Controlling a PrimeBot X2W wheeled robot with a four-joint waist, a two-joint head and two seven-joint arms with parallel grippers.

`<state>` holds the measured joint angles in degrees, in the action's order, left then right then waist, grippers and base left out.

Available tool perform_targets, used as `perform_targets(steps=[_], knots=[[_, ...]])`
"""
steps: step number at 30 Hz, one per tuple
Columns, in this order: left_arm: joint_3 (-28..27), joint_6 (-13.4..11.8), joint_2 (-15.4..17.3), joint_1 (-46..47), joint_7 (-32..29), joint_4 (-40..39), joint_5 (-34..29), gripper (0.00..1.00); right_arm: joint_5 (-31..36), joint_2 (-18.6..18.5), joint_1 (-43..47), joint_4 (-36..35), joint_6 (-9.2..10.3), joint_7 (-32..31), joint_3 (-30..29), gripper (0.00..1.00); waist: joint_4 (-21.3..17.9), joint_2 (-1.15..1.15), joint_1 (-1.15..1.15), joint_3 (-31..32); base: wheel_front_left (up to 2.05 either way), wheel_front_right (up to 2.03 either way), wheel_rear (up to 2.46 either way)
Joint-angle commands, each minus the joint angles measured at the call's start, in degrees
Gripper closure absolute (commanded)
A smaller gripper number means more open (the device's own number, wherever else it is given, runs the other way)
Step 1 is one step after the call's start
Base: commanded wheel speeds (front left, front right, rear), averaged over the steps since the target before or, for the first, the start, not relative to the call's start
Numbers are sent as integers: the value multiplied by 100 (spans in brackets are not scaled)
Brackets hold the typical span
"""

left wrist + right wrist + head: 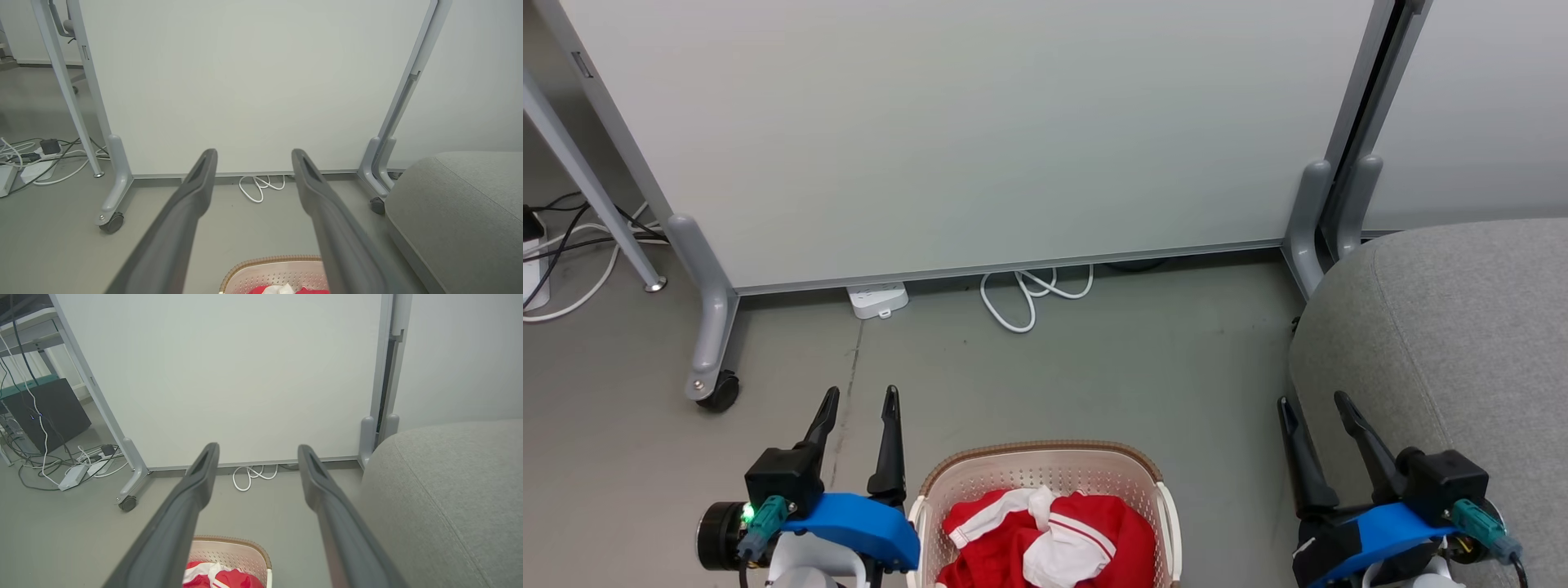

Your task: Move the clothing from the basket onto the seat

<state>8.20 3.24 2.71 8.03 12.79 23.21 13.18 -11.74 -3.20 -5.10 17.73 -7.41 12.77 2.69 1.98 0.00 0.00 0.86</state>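
**Left gripper (pixel 861 395) and right gripper (pixel 1312 400) flanked the loaded basket (pixel 1045 448), fingers spread**

Your basket sat on the grey floor (pixel 1160 359) at the bottom of the head view, between the two grippers. It held the clothing (pixel 1005 543): a rumpled heap of red cloth with white panels and thin striped trim, lying below the brown rim. None of it lay on the seat (pixel 1462 327), which stood to the right, well apart from the basket.

You could see only the far half of the basket, since the frame edge cut off the rest along with the lower part of the heap. No logo on the cloth could be made out. The seat ran out of frame to the right.

Your left gripper hovered just beside the basket's left rim, fingers parted and pointing toward the white partition (pixel 1013 139), with nothing between them. Your right gripper hung at the seat's near edge, jaws likewise apart and holding nothing. A white cable (pixel 1029 298) lay coiled under the partition.
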Motion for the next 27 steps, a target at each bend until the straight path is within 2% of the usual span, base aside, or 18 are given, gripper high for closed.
perform_targets(steps=[1, 19, 27], knots=[[33, -24, 25, 87, 61, 12, -129, 0, 167, -17, -36, 3, -12, 62, -10, 0, 5, 0, 0, 3, 0, 0, 0], [130, -55, 26, 139, 249, 197, -836, 0, 938, 16, -53, 123, -9, 253, -55, 0, 41, 0, 0, 20, 0, 0, 0], [137, -60, 25, 124, 249, 239, -803, 0, 949, 24, -31, 153, -9, 254, -70, 0, 60, 0, 0, 41, 0, 0, 0]])
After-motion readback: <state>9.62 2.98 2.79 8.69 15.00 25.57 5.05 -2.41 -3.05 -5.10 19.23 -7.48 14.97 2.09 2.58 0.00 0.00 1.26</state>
